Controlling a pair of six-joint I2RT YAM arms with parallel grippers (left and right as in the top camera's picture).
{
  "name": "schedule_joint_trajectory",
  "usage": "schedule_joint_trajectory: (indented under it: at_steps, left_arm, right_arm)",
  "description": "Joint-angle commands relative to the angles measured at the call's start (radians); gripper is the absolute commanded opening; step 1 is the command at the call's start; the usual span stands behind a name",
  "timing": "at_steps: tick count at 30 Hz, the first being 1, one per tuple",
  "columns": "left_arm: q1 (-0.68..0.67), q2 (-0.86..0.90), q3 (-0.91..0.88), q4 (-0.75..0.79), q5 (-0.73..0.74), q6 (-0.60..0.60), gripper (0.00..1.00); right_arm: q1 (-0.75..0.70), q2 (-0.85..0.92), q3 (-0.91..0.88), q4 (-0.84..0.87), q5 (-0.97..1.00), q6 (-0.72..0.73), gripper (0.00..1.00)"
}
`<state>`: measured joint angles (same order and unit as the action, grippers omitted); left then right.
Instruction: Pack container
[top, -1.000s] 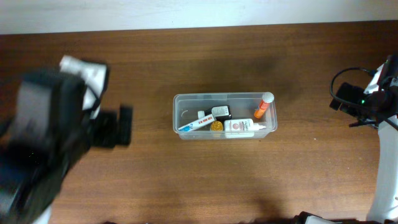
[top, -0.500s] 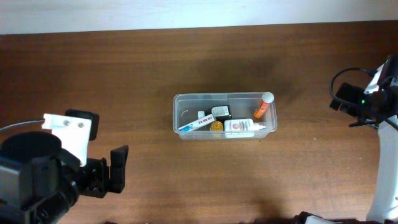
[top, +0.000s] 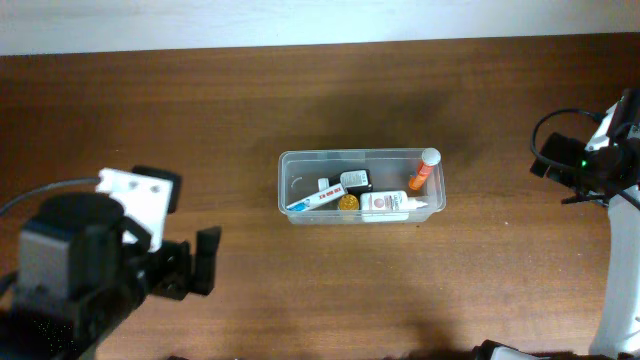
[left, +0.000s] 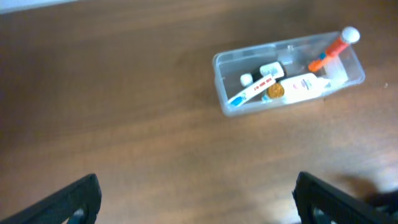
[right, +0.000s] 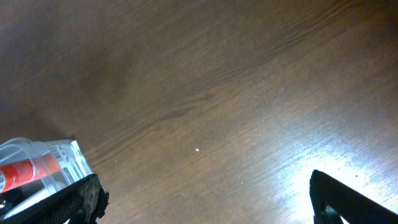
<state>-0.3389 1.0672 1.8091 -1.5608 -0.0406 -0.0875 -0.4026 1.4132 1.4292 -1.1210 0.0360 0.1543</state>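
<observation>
- The container is seen near the middle of the worktop, standing flat with its long side running left to right.
- Several small things are held inside it: an orange tube with a white cap is leaned in the right end, and a white bottle is laid along the front wall.
- A white tube with red print is laid slantwise in the left half. A small round yellow thing and a black item are found between it and the white bottle.
- The left pincer is held over the front left part of the worktop, well apart from the container.
- In the left wrist view the left pincer is shown spread wide. Only bare wood is seen between its fingers, and nothing is gripped.
- From that view the container is seen ahead and to the right.
- The right arm is placed at the right edge of the worktop, away from the container.
- The right pincer is likewise shown wide open and nothing is held by it. Only a corner of the container is caught at the lower left of its view.
</observation>
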Motion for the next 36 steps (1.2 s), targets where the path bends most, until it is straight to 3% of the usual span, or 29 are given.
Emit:
schedule_joint_trajectory:
  at_steps: [1, 3, 21, 30, 36]
  left_arm:
    - [0.003, -0.016, -0.137, 0.128, 0.095, 0.239, 0.99]
    - [0.011, -0.047, -0.225, 0.223, 0.113, 0.290, 0.99]
    - [0.245, -0.644, -1.182, 1.077, 0.209, 0.298, 0.99]
    - [0.258, -0.699, -1.458, 1.488, 0.208, 0.439, 0.99]
    - [0.266, -0.801, -1.580, 1.586, 0.187, 0.442, 0.99]
  right_arm:
    - [-0.003, 0.002, 0.014, 0.003, -0.002, 0.005, 0.98]
    - [-0.003, 0.002, 0.014, 0.003, -0.002, 0.005, 0.98]
    - [-0.003, 0.002, 0.014, 0.003, -0.002, 0.005, 0.98]
    - [-0.003, 0.002, 0.014, 0.003, -0.002, 0.005, 0.98]
    - [-0.003, 0.002, 0.014, 0.003, -0.002, 0.005, 0.98]
